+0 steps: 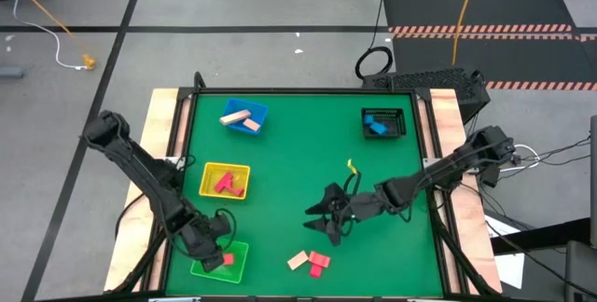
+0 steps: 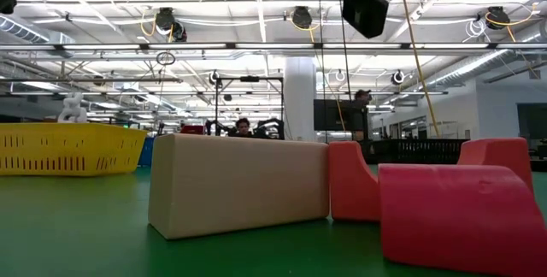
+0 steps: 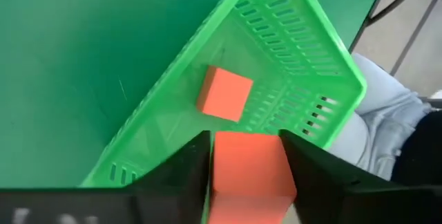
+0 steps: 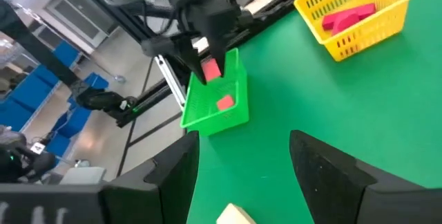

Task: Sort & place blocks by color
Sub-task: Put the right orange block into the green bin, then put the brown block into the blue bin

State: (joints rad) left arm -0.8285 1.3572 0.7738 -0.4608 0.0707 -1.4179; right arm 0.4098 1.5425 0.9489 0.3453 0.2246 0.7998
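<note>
My left gripper (image 3: 245,175) is shut on a red cube (image 3: 247,165) and hovers over the green tray (image 1: 222,263), which has another red cube (image 3: 224,92) lying on its floor. The right wrist view shows that held cube (image 4: 212,68) above the tray (image 4: 215,106). My right gripper (image 1: 326,213) is open over mid-table, holding nothing. Just nearer than it, a tan bar (image 1: 298,261) and pink-red blocks (image 1: 318,264) rest flat on the green mat. In the low view they are the tan bar (image 2: 239,183) and red pieces (image 2: 461,217). My left gripper pinches the red cube by two opposite side faces (image 3: 219,162), one finger on each. The fingers (image 4: 207,41) come from above, pointing down. The cube is lifted clear, above the green tray's floor.
A yellow tray (image 1: 225,181) holds pink-red blocks, a blue tray (image 1: 244,116) holds tan blocks, and a black mesh basket (image 1: 382,122) at far right holds a blue block. Open green mat lies between the trays. People show in the room beyond the table.
</note>
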